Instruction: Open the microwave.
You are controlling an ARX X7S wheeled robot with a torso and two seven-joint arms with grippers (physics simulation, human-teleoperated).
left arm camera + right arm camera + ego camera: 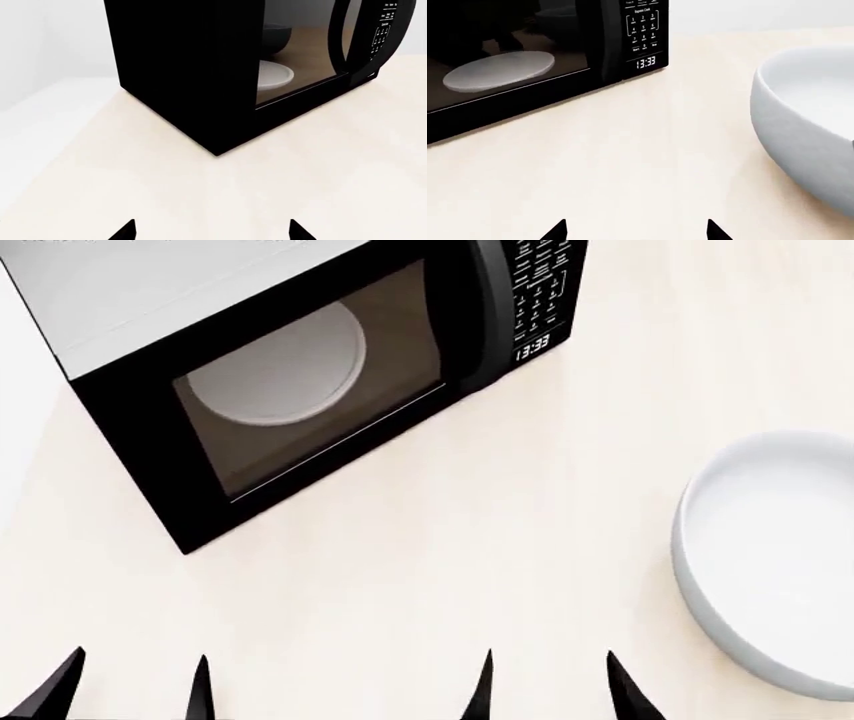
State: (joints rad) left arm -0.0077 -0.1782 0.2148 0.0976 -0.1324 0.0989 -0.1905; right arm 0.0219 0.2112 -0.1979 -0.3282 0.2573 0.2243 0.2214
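The black microwave (pixel 307 390) with a grey top stands at the far left of the pale counter, its door shut. Through the glass door I see the round white turntable (pixel 278 368). The vertical black handle (pixel 478 310) runs beside the white-lettered keypad (pixel 541 280), and the clock (pixel 533 346) reads 13:33. The microwave also shows in the left wrist view (pixel 200 75) and the right wrist view (pixel 514 65). My left gripper (pixel 134 685) is open and empty, near the counter's front, short of the microwave. My right gripper (pixel 550 685) is open and empty, in front of the keypad side.
A large white bowl (pixel 774 560) sits on the counter to the right, close to my right gripper; it also shows in the right wrist view (pixel 807 110). The pale counter (pixel 441 560) stretches between the grippers and the microwave.
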